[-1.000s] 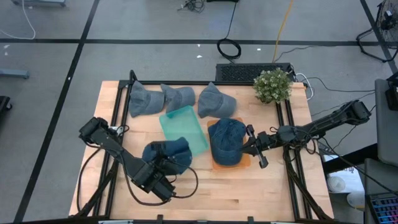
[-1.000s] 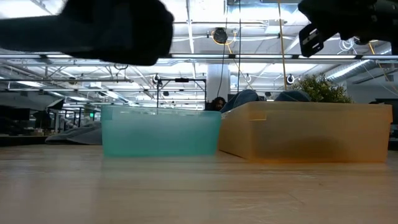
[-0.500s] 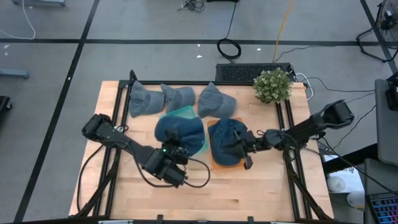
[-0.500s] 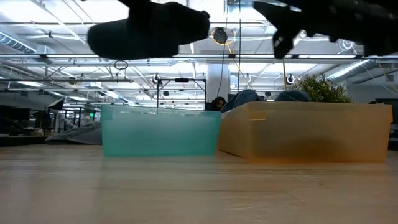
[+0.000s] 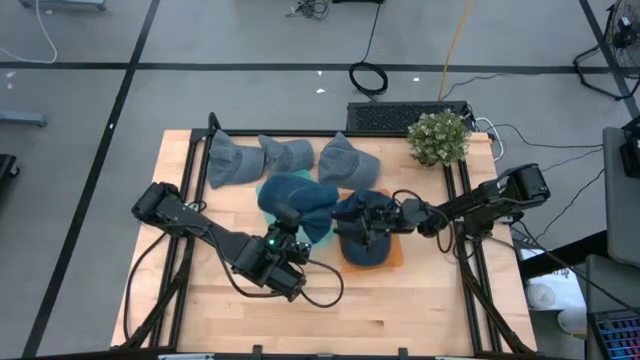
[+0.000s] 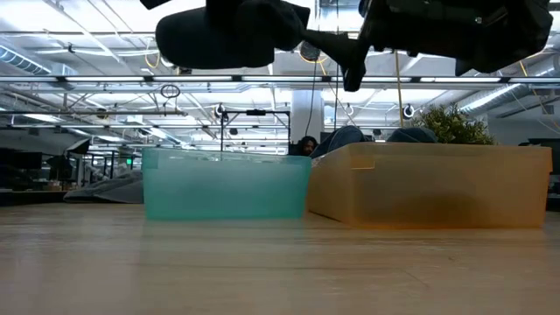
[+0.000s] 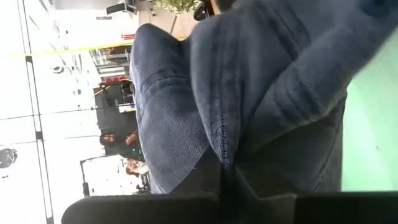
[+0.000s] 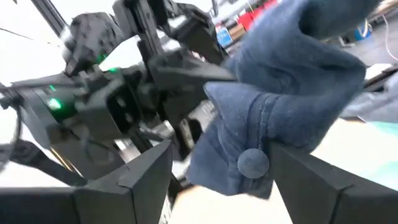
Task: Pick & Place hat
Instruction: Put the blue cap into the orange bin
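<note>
My left gripper (image 5: pixel 285 225) is shut on a dark blue hat (image 5: pixel 298 197) and holds it in the air over the teal bin (image 6: pixel 223 188). My right gripper (image 5: pixel 350 222) is open. It hangs above the orange bin (image 6: pixel 429 184), where a second dark blue hat (image 5: pixel 362 248) lies. Its fingers point toward the table's left, at the held hat. In the right wrist view the held hat's crown with its button (image 8: pixel 254 162) shows between the two spread fingers. My left gripper pinches a fold of the hat's cloth (image 7: pixel 224 158) between its two shut fingers. The hat (image 6: pixel 232 35) is lifted clear, well above the teal bin's rim. My right gripper has its fingers (image 8: pixel 146 171) on either side of the hat's crown; whether they touch it I cannot tell.
Three grey-blue hats (image 5: pixel 285 155) lie in a row along the table's far side. A potted plant (image 5: pixel 438 137) stands at the far right corner, with a keyboard (image 5: pixel 395 115) behind the table's far edge. Bare wood lies along the near edge.
My left gripper has carried the hat up and toward the far right, from the near left of the table to above the teal bin. My right gripper has moved toward the table's left, over the orange bin, and has opened.
</note>
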